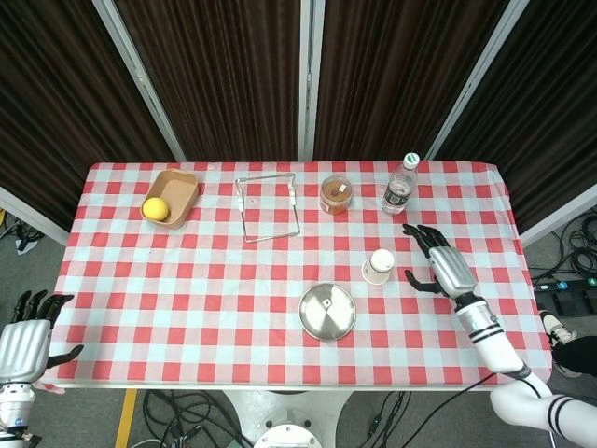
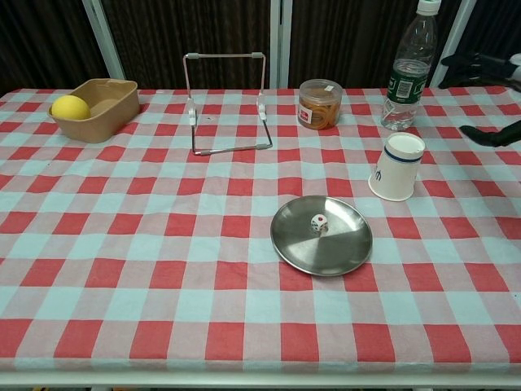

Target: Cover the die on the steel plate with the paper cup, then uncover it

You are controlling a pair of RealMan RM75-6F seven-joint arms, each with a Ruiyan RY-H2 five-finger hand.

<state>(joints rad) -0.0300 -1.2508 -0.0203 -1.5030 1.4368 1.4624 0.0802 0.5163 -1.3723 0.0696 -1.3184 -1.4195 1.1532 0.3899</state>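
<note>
Though mouth-down, paper cup [image 2: 396, 167] axis approx. vertical

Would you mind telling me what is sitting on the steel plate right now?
Only the die lies on the steel plate, uncovered. The paper cup stands upside down on the cloth beside the plate; whatever is beneath it is hidden.

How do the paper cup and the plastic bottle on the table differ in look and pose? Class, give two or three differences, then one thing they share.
The paper cup is white and opaque with a dark rim line; the plastic bottle is clear with a green label. The cup stands mouth down, while the bottle stands upright with its white cap on top. The cup is short and tapered; the bottle is taller. Both rest on the checked tablecloth, on the robot's right side, held by neither hand.
</note>
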